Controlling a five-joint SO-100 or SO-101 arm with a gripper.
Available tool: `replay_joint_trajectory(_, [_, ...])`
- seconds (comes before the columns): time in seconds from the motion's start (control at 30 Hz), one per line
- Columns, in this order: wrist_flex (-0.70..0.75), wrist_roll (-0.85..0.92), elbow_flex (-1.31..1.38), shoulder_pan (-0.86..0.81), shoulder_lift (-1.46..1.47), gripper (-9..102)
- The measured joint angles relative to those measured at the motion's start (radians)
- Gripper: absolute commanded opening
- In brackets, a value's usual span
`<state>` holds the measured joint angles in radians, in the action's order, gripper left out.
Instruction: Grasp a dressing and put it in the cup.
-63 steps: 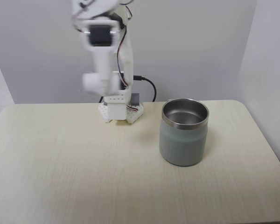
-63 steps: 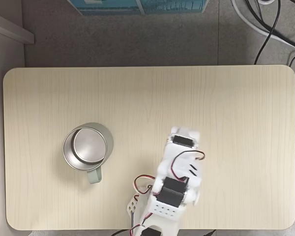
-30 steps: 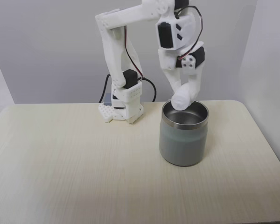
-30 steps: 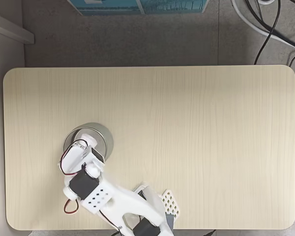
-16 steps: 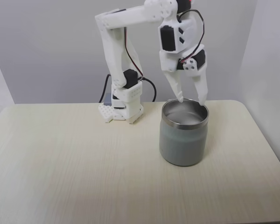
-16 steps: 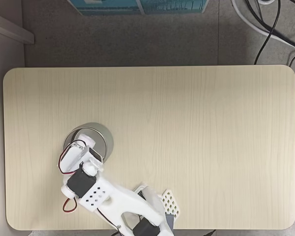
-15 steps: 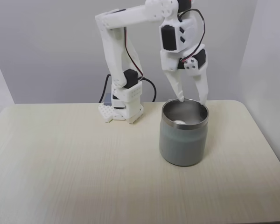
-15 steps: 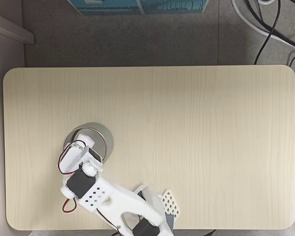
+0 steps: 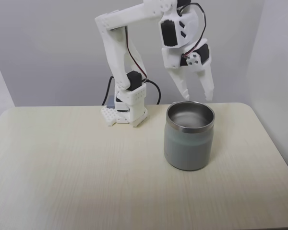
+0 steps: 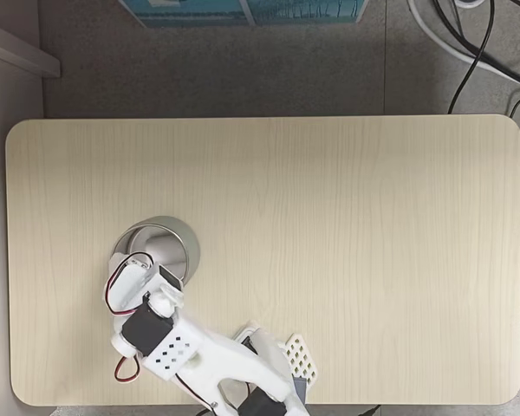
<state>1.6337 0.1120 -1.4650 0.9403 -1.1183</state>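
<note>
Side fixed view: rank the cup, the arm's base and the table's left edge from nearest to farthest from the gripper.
1. The cup, just below the open gripper.
2. The arm's base, behind and to the left.
3. The table's left edge, far left.

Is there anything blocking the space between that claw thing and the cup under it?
Nothing visible does. In a fixed view the gripper hangs open and empty just above the cup, with only clear air between its fingertips and the shiny rim.

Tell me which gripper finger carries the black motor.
The finger on the right in a fixed view: the black motor sits at its top. The left finger is all white. Both hang spread over the cup.
</note>
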Motion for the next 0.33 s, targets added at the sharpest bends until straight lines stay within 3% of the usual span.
replay_joint_trajectory(0.33, [-0.052, -0.003, 0.043, 0.0, -0.003, 18])
